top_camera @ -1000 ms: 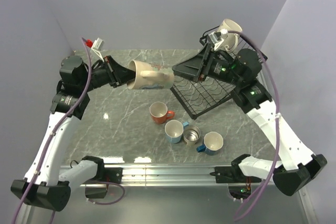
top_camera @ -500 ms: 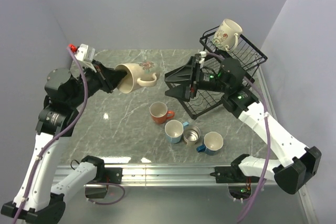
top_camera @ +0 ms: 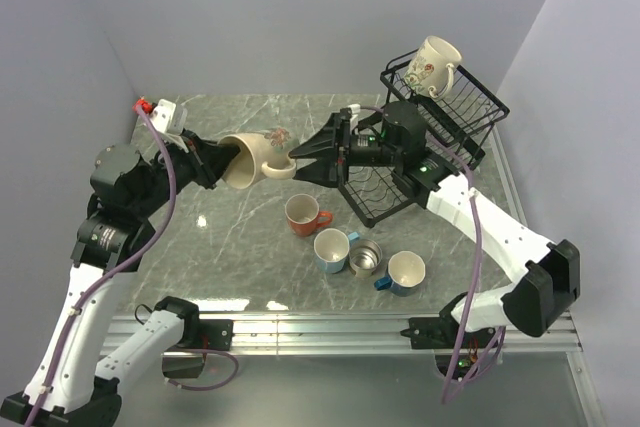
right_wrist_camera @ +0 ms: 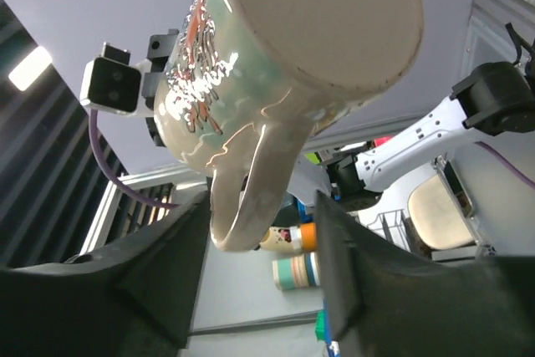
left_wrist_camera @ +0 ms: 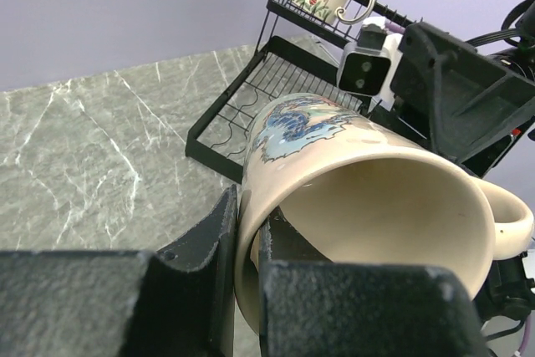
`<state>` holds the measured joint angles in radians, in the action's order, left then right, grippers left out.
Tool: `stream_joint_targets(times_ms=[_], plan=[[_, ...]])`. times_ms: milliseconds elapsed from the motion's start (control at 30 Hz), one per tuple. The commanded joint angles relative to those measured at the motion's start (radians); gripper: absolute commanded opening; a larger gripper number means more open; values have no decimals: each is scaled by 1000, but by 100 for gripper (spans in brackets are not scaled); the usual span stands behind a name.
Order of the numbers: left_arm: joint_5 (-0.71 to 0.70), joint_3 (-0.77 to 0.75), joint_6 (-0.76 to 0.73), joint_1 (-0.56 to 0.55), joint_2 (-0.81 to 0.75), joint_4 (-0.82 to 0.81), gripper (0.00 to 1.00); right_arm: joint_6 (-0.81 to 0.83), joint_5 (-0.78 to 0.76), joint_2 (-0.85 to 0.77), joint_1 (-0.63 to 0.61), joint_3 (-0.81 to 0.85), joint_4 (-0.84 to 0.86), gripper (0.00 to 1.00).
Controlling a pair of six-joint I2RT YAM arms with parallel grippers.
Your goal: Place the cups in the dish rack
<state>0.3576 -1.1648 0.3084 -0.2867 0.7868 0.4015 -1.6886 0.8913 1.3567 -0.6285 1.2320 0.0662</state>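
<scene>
A grey marble table fills the scene, with 2 white and black robot arms reaching over it from the near edge. The left arm and the right arm meet above the middle of the table.

A black wire dish rack stands just behind the right gripper, on its right side. The rack's wide slotted lower tray holds no cup. Its raised upper basket sits farther behind and to the right of that gripper.

The left gripper is clamped on the rim of a printed cream mug, 1 finger inside the wall and 1 outside. The mug lies on its side in the air, its base pointing toward the right gripper and its handle sticking out between the 2 grippers.

The right gripper's jaws stand apart, 1 finger on each side of that handle, with a gap showing on 1 side.

A floral mug rests tilted at the far corner of the upper basket, well behind the right gripper.

4 cups stand upright on the table, below and nearer than both grippers. An orange mug is closest beneath the right gripper. Beyond it, toward the arm bases, sit a blue mug, a second blue mug, and a small steel cup between them.
</scene>
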Motion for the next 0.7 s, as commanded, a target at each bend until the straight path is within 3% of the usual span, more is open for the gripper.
stream_joint_targets(times_ms=[0,233,467,600,667], plan=[[-11,-21,-8,-11,-35,-185,0,-34,9,16,-31,72,53,55],[-32,1,-22,-25,-38,-202,1,-55,5,91,-86,132,58,38],[-66,36,-17,-38,-37,-224,0,-160,-11,127,-129,121,230,30],[-81,40,-28,-43,-31,-216,1,-215,-31,131,-138,109,322,0],[-100,37,-31,-45,-31,-201,1,-220,-46,128,-137,106,354,0]])
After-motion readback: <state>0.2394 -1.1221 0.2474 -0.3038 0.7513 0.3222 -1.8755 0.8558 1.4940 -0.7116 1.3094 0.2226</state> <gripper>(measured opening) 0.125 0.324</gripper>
